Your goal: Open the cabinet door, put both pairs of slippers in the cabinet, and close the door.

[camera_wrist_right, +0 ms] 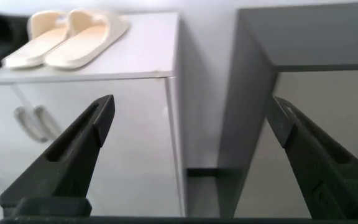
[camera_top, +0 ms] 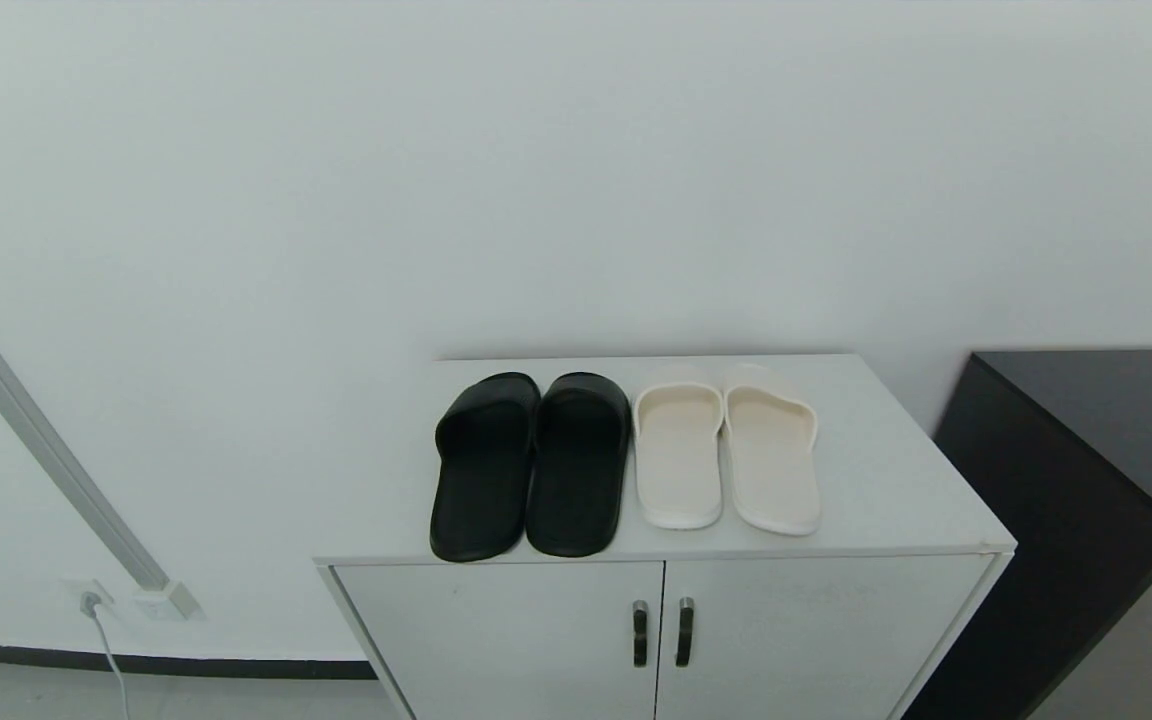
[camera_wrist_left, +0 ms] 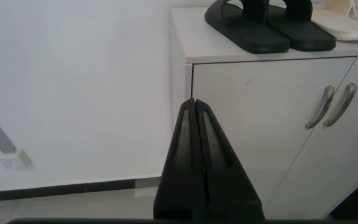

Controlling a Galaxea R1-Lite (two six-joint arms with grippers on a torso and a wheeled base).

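- White cabinet [camera_top: 886, 470] stands vs. the wall. Both doors are shut: left door [camera_top: 496, 640], right door [camera_top: 816, 630].
- Two dark handles [camera_top: 640, 633] sit upright side by side at the centre seam, one per door.
- Black slippers [camera_top: 556, 470] lie on the cabinet top, left half, toes to the wall and heels at the front edge. The pair lies touching.
- Cream slippers [camera_top: 681, 460] lie just beside them on the right, same way round, heels a bit back from the edge.
- Left hand [camera_wrist_left: 195, 112]: fingers pressed tight together, holding nothing. It's in front of the cabinet's left front corner, below the top, not touching it.
- Right hand [camera_wrist_right: 188, 109]: fingers spread wide, nothing between them. It's off the cabinet's right side, facing the gap btw. the cabinet and the dark unit [camera_top: 1056, 520].
- Wall socket [camera_top: 88, 598] w/ a plugged cable [camera_top: 111, 660] sits low on the wall, well left of the cabinet.
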